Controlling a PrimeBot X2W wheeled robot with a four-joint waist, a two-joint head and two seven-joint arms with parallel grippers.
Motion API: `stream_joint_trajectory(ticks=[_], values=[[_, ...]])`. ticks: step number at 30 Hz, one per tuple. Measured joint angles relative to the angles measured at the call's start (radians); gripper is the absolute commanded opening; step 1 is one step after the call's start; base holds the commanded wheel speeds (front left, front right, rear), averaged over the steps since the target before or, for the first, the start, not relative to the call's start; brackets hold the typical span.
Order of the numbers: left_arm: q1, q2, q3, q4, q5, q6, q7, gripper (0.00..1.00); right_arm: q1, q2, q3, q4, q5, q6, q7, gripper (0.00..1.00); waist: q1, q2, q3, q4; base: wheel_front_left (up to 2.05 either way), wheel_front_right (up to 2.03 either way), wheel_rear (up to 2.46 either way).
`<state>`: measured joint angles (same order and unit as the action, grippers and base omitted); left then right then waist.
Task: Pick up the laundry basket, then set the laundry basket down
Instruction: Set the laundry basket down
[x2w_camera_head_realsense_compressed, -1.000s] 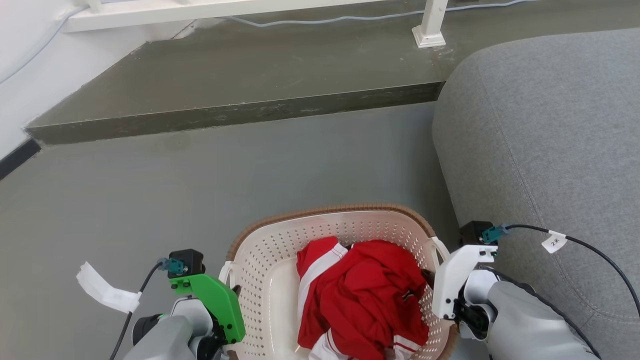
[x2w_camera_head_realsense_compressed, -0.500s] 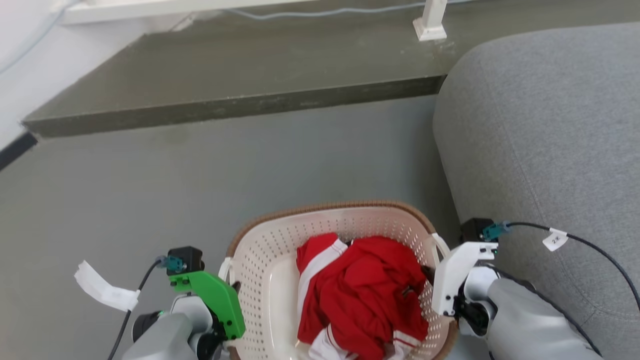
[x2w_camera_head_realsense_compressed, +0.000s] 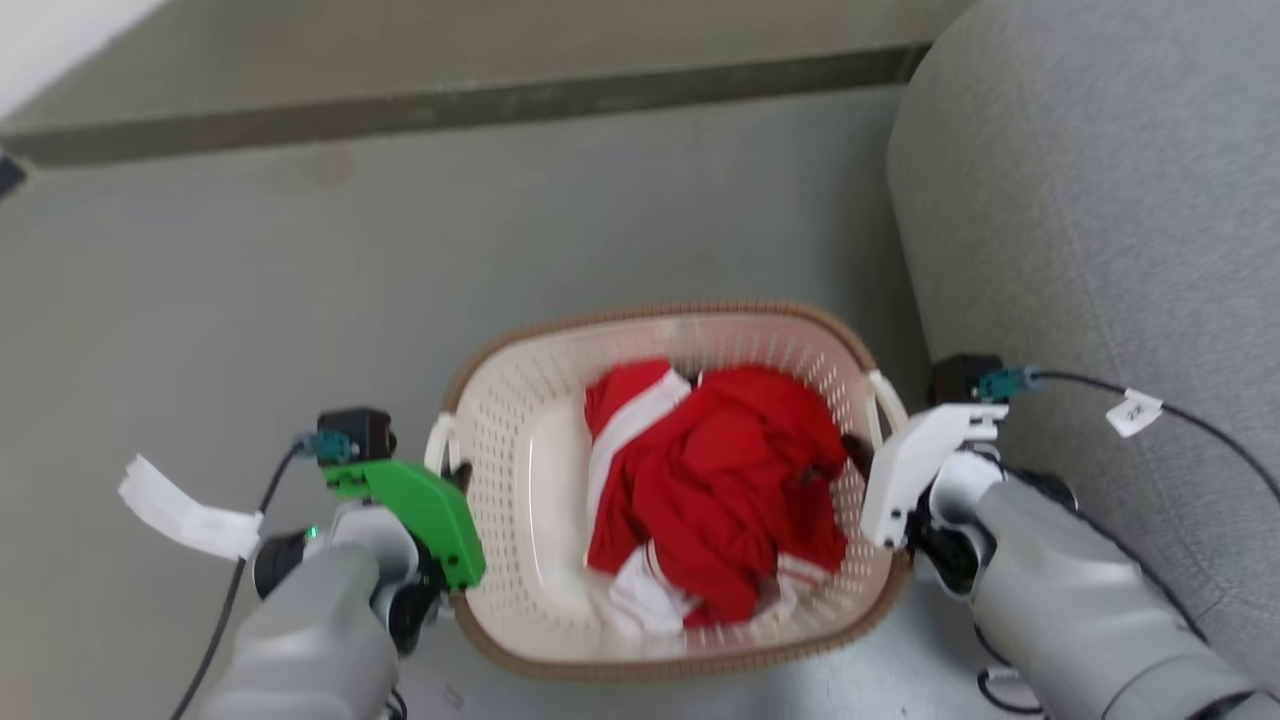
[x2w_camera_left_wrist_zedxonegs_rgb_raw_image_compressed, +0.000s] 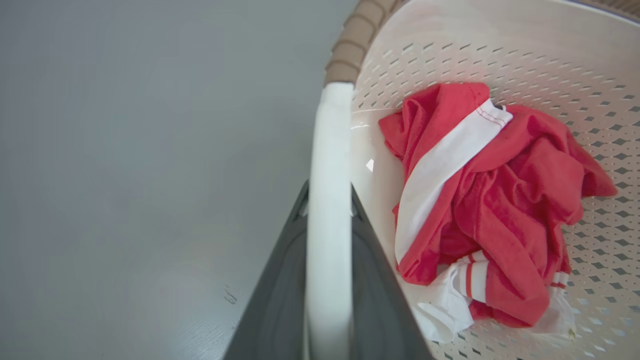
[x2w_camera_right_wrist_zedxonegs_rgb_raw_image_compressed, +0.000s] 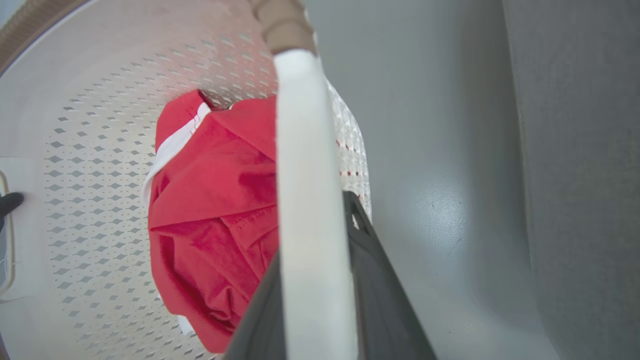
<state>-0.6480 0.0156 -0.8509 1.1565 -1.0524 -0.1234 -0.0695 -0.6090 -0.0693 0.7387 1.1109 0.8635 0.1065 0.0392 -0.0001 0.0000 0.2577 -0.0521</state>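
The laundry basket (x2w_camera_head_realsense_compressed: 520, 420), cream perforated plastic with a brown woven-look rim, is low in the middle of the head view with a red and white garment (x2w_camera_head_realsense_compressed: 720, 480) bunched inside. My left gripper (x2w_camera_head_realsense_compressed: 455, 475) is shut on the basket's left white handle (x2w_camera_left_wrist_zedxonegs_rgb_raw_image_compressed: 327, 150), its dark fingers (x2w_camera_left_wrist_zedxonegs_rgb_raw_image_compressed: 280, 280) on either side of the bar. My right gripper (x2w_camera_head_realsense_compressed: 855, 450) is shut on the right white handle (x2w_camera_right_wrist_zedxonegs_rgb_raw_image_compressed: 305, 150) in the same way. Whether the basket's base touches the grey floor cannot be told.
A grey sofa (x2w_camera_head_realsense_compressed: 1100, 200) stands close against the basket's right side and my right arm. A raised dark step (x2w_camera_head_realsense_compressed: 450, 100) crosses the far floor. Open grey floor (x2w_camera_head_realsense_compressed: 250, 280) lies ahead and to the left. Tagged cables trail from both wrists.
The head camera has tipped down, so the step and sofa have slid up the picture and the whole basket now shows. Both grippers keep their hold on the handles.
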Motion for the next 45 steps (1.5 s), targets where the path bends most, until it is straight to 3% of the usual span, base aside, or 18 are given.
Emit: stream_joint_trajectory(ticks=[17,45], values=[[-0.146,-0.002,0.021,0.0,0.018,0.018,-0.126,0.0,-0.13,-0.025,-0.003,-0.038,0.0,0.0,-0.113,0.0,0.0,0.0,0.247,0.018,0.0,0.0,0.0],[-0.338,-0.003,0.048,-0.025,0.063,0.019,-0.18,0.0,-0.303,-0.062,-0.009,-0.046,-0.01,0.007,-0.247,0.0,0.0002,0.0,0.613,0.044,0.0,0.0,0.0]])
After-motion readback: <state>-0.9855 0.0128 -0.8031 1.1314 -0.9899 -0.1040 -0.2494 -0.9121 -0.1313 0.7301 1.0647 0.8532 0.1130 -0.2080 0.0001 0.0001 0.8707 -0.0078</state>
